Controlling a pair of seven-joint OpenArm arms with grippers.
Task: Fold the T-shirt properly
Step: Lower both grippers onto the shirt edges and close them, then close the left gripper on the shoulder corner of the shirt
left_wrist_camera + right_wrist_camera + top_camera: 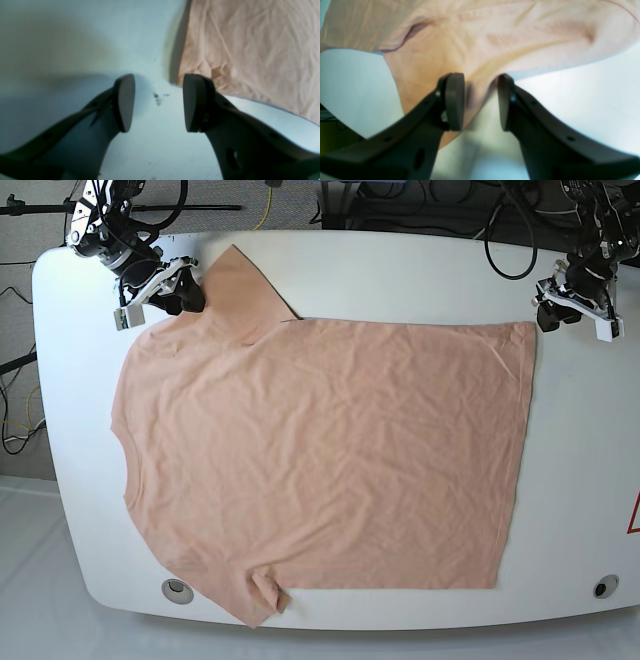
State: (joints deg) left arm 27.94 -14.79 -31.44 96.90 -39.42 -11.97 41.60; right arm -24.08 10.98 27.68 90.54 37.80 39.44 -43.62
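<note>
The peach T-shirt (pixel 320 450) lies spread flat on the white table (pixel 400 270), neck toward the left and hem toward the right. My right gripper (pixel 190 298) is at the far left sleeve. In the right wrist view its fingers (pixel 480 77) stand apart with a fold of the sleeve (pixel 495 37) reaching between them, and bare table shows in the gap. My left gripper (pixel 550 312) sits by the far right hem corner. In the left wrist view it (pixel 160 80) is open over bare table, with the shirt's corner (pixel 250 50) just beside its right finger.
The table's rounded edge runs close behind both arms, with cables (pixel 500 220) hanging beyond it. Two round inserts (pixel 177 589) (pixel 601 587) sit near the front corners. A red mark (pixel 634 515) shows at the right edge.
</note>
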